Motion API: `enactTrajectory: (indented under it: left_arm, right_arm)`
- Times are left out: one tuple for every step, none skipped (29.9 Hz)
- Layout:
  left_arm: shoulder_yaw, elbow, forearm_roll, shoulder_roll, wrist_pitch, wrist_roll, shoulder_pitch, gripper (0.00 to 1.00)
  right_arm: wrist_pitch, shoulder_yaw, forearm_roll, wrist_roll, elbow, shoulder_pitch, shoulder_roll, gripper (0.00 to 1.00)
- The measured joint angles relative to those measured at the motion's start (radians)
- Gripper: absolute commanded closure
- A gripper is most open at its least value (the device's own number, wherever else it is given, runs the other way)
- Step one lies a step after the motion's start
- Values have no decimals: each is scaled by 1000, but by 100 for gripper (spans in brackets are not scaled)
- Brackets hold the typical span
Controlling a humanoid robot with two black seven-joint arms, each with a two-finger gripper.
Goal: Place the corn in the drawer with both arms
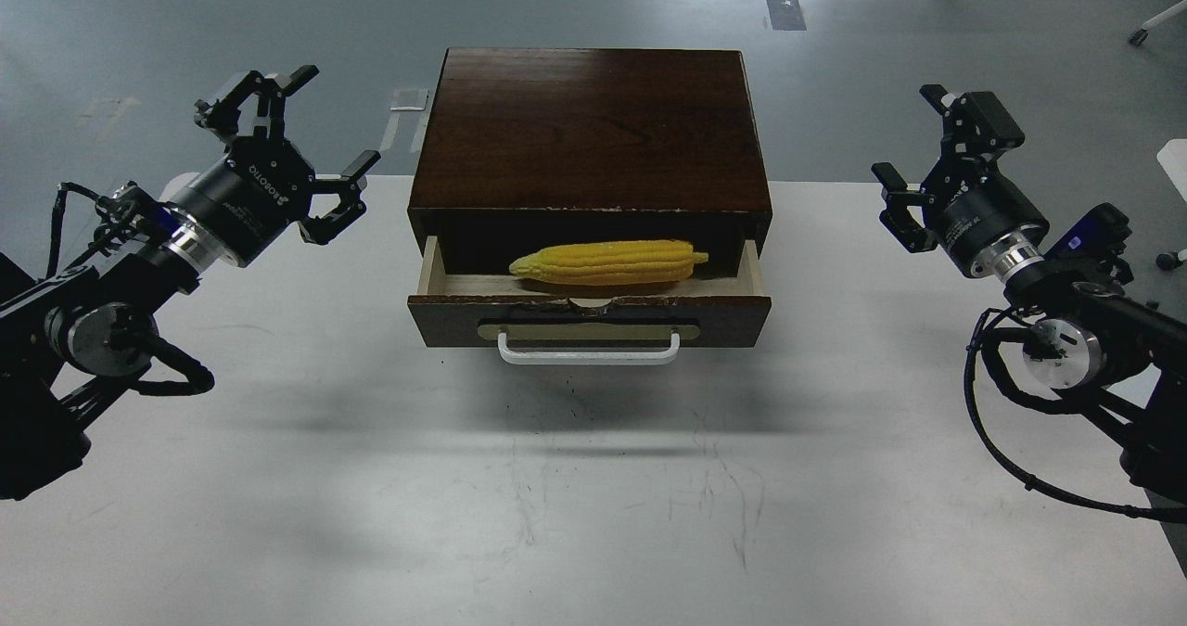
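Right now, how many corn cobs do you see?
1. The corn lies lengthwise inside the open drawer of the box. The drawer's rear part is hidden, so more could be there.

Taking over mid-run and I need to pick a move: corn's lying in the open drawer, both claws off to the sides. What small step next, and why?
Probably bring one claw, say the left claw, toward the drawer front to push it shut. The corn already lies inside, the drawer stands pulled out of the box, and both the left and right claw are open, holding nothing, clear of the handle.
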Motion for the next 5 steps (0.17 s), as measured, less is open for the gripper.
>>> enactTrajectory:
  left_arm:
    - [0, 0, 0, 0, 0, 0, 2, 2]
    - [0, 0, 0, 0, 0, 0, 2, 2]
    - [0, 0, 0, 0, 0, 0, 3, 2]
    - [0, 0, 0, 0, 0, 0, 3, 2]
    - [0, 0, 0, 0, 0, 0, 4, 2]
  right_arm:
    - [0, 0, 0, 0, -5, -3, 9, 0]
    - [0, -1, 0, 0, -10, -5, 18, 0]
    - [0, -1, 0, 0, -13, -8, 26, 0]
    - [0, -1, 0, 0, -14, -10, 30, 0]
    - [0, -1, 0, 0, -15, -13, 35, 0]
